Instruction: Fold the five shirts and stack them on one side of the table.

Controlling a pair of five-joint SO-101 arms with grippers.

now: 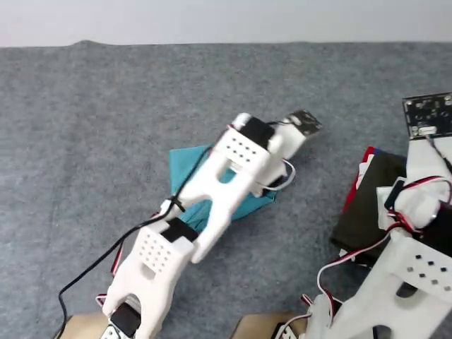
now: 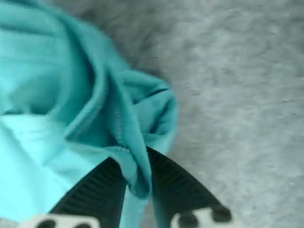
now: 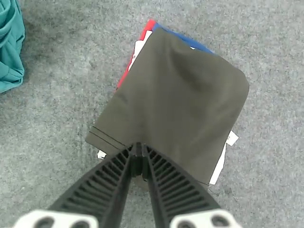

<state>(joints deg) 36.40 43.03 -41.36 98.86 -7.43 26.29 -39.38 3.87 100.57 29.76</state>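
A teal shirt (image 1: 189, 168) lies partly folded at the middle of the grey table, mostly under the left arm. My left gripper (image 2: 137, 176) is shut on a bunched edge of the teal shirt (image 2: 71, 95), the fabric pinched between its black fingers. At the right side lies a stack of folded shirts with a dark olive shirt (image 3: 180, 99) on top; red, white and blue layers peek out beneath it. My right gripper (image 3: 138, 159) hovers over the near edge of that stack (image 1: 371, 205), fingers shut with nothing between them.
Grey carpet-like cloth (image 1: 106, 127) covers the whole table. The teal shirt's edge (image 3: 9, 52) lies a short way from the stack. Cables run along both white arms. A circuit board (image 1: 427, 113) sticks out at the far right.
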